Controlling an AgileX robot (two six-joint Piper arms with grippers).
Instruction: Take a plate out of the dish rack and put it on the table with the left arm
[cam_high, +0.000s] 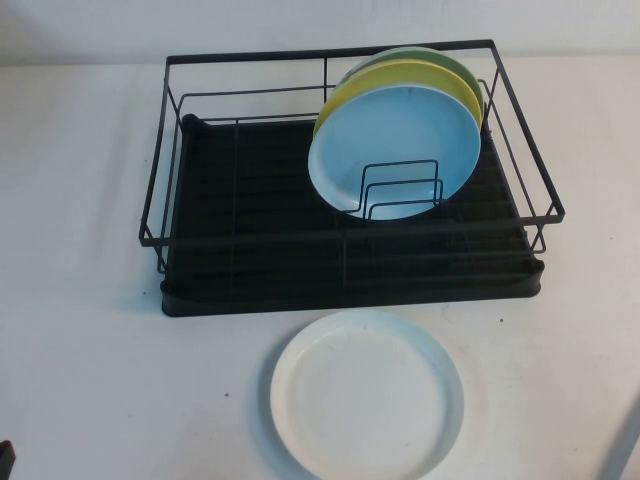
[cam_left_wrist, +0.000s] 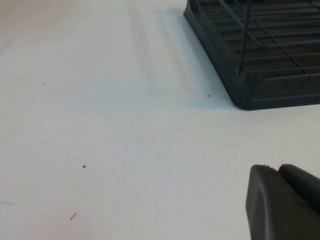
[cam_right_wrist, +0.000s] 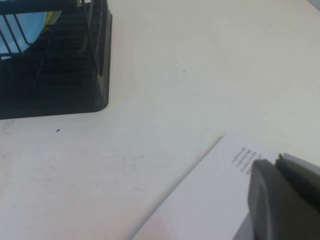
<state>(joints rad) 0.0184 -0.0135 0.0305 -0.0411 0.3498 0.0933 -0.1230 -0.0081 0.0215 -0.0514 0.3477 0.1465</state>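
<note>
plate: white, laid flat on the table, just near of the dish rack, right of centre; near rim close to the table's near edge as framed.
dish rack: black wire on a black tray, set far-centre; light blue plate stood upright in the dividers at the right, yellow plate behind it, a green rim seen behind that.
left gripper: low over bare table at the near left, well apart from the plate; only a dark tip seen; nothing is held; whether wide or narrow cannot be told.
right gripper: parked at the near right over a printed white sheet; spread cannot be told; nothing seen held.
step: placing judged done, since the plate is already out of the rack and down; retreat or rest phase judged.
next move: little is called for beyond the left arm being kept clear of the plate rim and the rack's near-left corner.
open room: broad bare table left of the plate and near of the rack; the sheet lies at the near right.
</note>
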